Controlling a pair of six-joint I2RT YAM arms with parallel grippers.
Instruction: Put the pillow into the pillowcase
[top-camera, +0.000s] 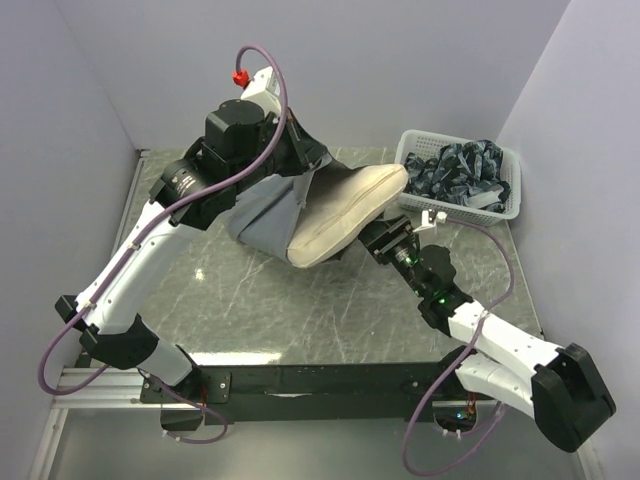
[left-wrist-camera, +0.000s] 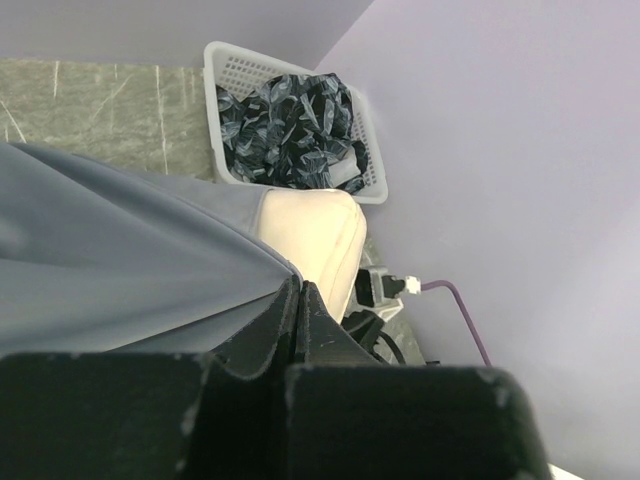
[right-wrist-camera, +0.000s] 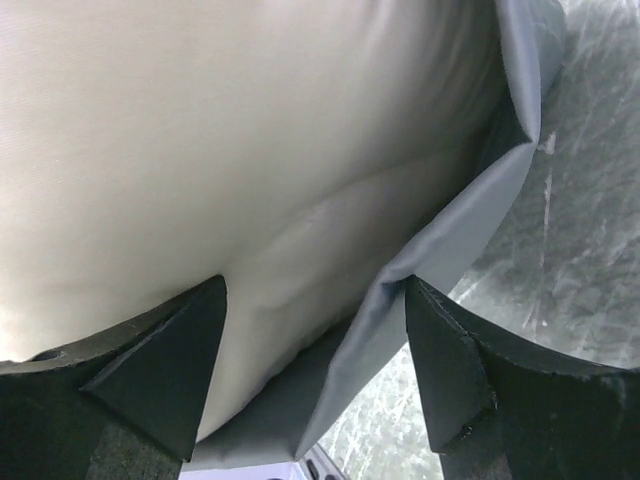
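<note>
The cream pillow (top-camera: 345, 212) hangs tilted above the table, its far left end inside the grey pillowcase (top-camera: 262, 215). My left gripper (top-camera: 298, 160) is raised at the back and shut on the pillowcase's edge (left-wrist-camera: 120, 260); its jaws (left-wrist-camera: 297, 292) meet on the grey fabric, with the pillow (left-wrist-camera: 315, 235) just beyond. My right gripper (top-camera: 378, 240) is under the pillow's near right edge. Its jaws (right-wrist-camera: 315, 285) stand wide apart, with the pillow (right-wrist-camera: 230, 130) bulging between them and a grey pillowcase fold (right-wrist-camera: 450, 250) against the right finger (right-wrist-camera: 445, 360).
A white basket (top-camera: 505, 165) of dark patterned cloth stands at the back right, close to the pillow's end; it also shows in the left wrist view (left-wrist-camera: 212, 80). Lilac walls close in the marbled table (top-camera: 300, 310) on three sides.
</note>
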